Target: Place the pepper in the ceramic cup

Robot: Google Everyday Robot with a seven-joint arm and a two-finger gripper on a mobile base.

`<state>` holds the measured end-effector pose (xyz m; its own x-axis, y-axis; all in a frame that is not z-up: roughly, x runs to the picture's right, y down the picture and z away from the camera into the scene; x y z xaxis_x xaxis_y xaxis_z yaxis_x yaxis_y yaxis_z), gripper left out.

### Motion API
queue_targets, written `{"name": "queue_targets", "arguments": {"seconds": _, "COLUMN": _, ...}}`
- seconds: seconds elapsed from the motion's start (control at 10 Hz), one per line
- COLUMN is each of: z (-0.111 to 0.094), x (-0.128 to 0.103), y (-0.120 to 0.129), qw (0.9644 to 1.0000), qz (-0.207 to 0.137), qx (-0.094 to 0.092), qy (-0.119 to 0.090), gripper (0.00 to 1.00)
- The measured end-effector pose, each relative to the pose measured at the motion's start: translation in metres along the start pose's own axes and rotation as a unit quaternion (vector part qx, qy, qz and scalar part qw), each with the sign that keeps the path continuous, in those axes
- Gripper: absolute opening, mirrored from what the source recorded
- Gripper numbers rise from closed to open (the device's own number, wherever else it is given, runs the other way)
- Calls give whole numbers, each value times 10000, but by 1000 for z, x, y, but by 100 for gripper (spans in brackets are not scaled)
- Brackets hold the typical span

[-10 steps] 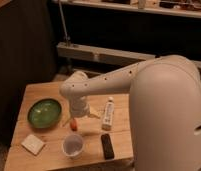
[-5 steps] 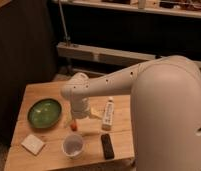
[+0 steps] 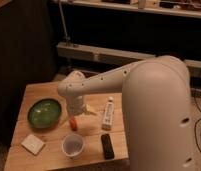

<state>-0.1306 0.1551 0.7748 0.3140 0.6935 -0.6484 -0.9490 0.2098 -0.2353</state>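
Camera view here looks down past the robot's big white arm (image 3: 144, 100), which eats up most of the right side. The end effector (image 3: 75, 114) sits low over the middle of the table (image 3: 24, 160), just right of the green bowl (image 3: 44, 113). The pepper (image 3: 73, 122) shows as a small red-orange blob right at its lower tip, but it's not being carried. The end effector isn't clamped on it and is set wide open.

The ceramic cup (image 3: 73, 145) is just below the pepper in the picture, near the front edge of the table, and looks empty. So the drop isn't done yet. What's left, as I read it: grip the pepper, lift it, line up over the cup, lower, let go.

The pepper isn't lifted; it's touching the table. The white tube (image 3: 108, 114) and a dark block (image 3: 107, 146) sit off to the right, and a pale square thing (image 3: 33, 143) sits front left.
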Motion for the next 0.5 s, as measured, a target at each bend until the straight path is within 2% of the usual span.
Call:
{"name": "queue_targets", "arguments": {"seconds": 0.2, "z": 6, "x": -15, "y": 10, "qw": 9999, "qz": -137, "qx": -42, "qy": -34, "gripper": 100}}
{"name": "queue_targets", "arguments": {"seconds": 0.5, "z": 19, "x": -18, "y": 9, "qw": 9996, "qz": -271, "qx": -30, "qy": -68, "gripper": 100}}
